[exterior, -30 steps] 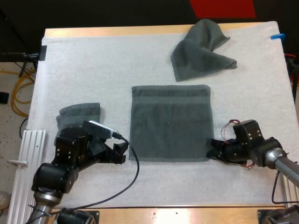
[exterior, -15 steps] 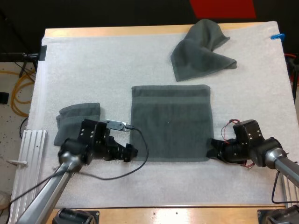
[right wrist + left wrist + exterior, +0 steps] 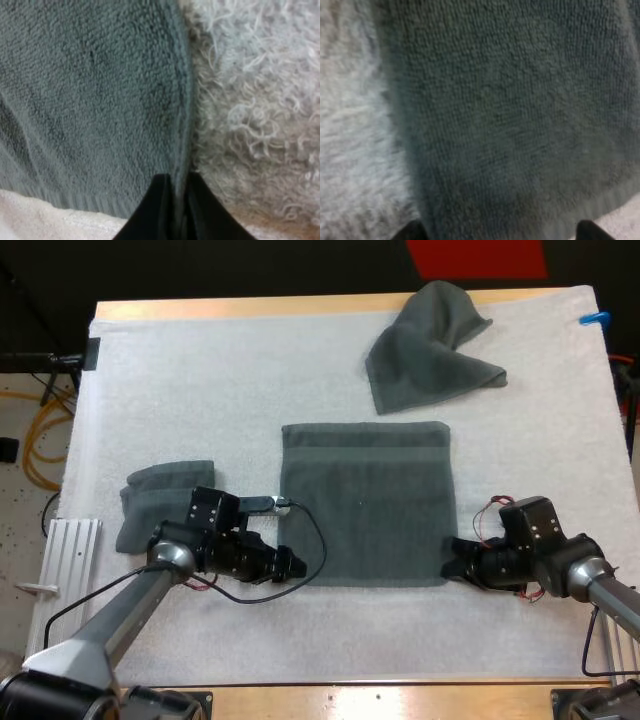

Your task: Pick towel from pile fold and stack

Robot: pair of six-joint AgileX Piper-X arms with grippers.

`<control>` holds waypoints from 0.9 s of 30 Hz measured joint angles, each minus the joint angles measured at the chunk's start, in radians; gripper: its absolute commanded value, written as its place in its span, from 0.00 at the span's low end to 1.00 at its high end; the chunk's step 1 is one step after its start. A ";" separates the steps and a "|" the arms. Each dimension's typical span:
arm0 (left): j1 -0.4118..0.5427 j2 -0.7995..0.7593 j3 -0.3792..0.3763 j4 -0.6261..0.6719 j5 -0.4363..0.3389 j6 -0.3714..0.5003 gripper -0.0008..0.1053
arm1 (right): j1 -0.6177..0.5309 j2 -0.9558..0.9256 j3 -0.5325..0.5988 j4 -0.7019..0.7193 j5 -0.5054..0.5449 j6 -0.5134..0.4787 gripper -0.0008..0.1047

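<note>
**Both pincers sit at the spread towel's near corners, and the cloth lies away from them.**

On the white mat (image 3: 200, 380) over the tabletop (image 3: 250, 308), a folded stack (image 3: 160, 485) sits at the left, just beside my left arm. The left pincer (image 3: 290, 565) is at the near-left corner of the flat towel (image 3: 365, 505). Its fingers are spread wide with the corner's cloth between them, not yet nipped. The flat towel lies mid-mat and looks close to square. Its near hem runs side to side between the two pincers, and its body reaches toward the far side, where the crumpled towel (image 3: 430, 350) rests close by. The right pincer (image 3: 455, 562) is pressed together on the near-right hem, pinching it. I judge the fold turns on carrying both near corners forward to the far hem, so the left pincer must close first.
</note>
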 measured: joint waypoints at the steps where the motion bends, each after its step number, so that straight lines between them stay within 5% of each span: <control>1: 0.000 0.007 -0.003 0.000 0.007 -0.004 0.57 | 0.000 0.000 0.000 0.000 0.000 0.000 0.01; 4: -0.002 0.022 -0.007 0.000 0.016 -0.016 0.53 | 0.000 0.000 0.000 0.000 0.000 0.000 0.01; 10: -0.029 0.045 -0.006 -0.005 0.008 -0.023 0.01 | 0.000 -0.001 0.000 0.000 -0.003 -0.009 0.01; 21: -0.034 -0.236 0.001 0.253 -0.035 0.055 0.01 | 0.000 -0.372 0.004 0.256 0.023 -0.087 0.01; 27: -0.021 -0.319 0.000 0.175 -0.032 0.001 0.01 | 0.000 -0.477 0.004 0.220 0.088 -0.018 0.01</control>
